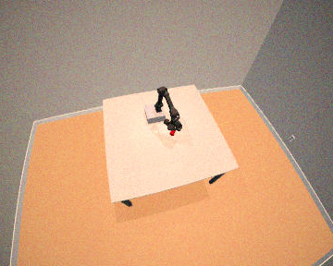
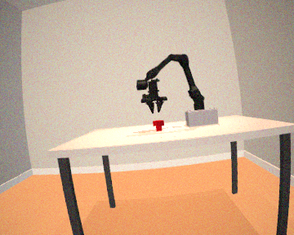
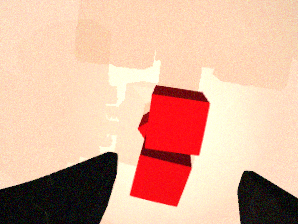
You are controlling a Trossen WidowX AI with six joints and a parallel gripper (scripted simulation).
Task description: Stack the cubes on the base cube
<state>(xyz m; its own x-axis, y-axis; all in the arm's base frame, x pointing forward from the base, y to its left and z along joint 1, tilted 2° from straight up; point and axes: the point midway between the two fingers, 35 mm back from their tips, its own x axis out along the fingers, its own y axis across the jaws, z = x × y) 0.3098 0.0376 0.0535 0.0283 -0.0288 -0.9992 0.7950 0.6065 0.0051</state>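
Near edge of the table [image 2: 113,140] carries nothing relevant to the task; all task objects sit mid-table. Red stack [image 2: 158,124] reads in the exterior view as a T: a wide top bar on a narrower stem. Judged to be the two loose cubes resting on the base cube, overhanging its sides because each caps a corner rather than the centre. The wrist view, looking down, shows an upper red cube [image 3: 176,123] and, just nearer, a second red cube [image 3: 160,176], offset diagonally with a dark strip between them. Cannot tell whether that strip is the required gap or a shadowed side face. A small red sliver at the left of the upper cube is probably the base cube peeking out. The gripper [image 2: 156,108] hangs directly above the stack, apart from it. Jaws stand about half open with nothing between them, and both fingertips hang above the cubes without contact. Judgement: placement done, stack standing unaided, release made, and what is left is to pull clear without brushing the top bar. Farther right, the arm's grey mount [image 2: 201,117].
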